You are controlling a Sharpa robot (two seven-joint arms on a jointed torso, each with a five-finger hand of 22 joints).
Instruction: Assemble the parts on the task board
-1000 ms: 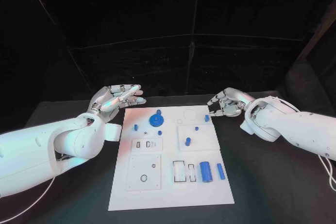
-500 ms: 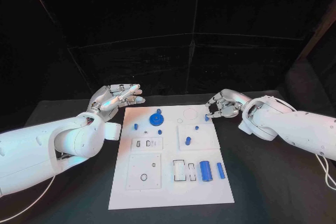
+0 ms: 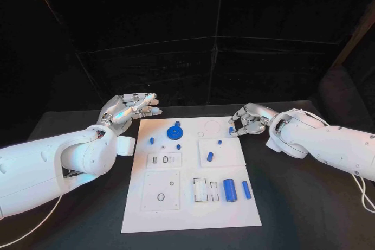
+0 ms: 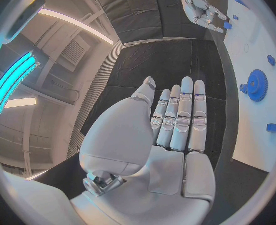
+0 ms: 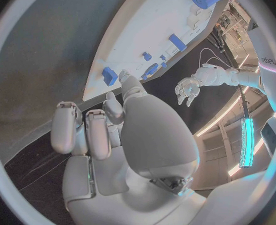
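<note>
Black surface (image 3: pixel 297 206) carrying white rectangular task board (image 3: pixel 191 217), small blue plastic parts scattered over it. Left silver hand (image 3: pixel 129 111) hovering off board's far left corner, fingers (image 4: pixel 182 115) spread, grasping nothing. Right silver hand (image 3: pixel 249 121) curling fingers at far right edge beside small blue peg (image 3: pixel 231 131); grasp unclear.

Right hand (image 3: pixel 249 120) beside blue part (image 3: pixel 231 131) on task board (image 3: pixel 187 215).
</note>
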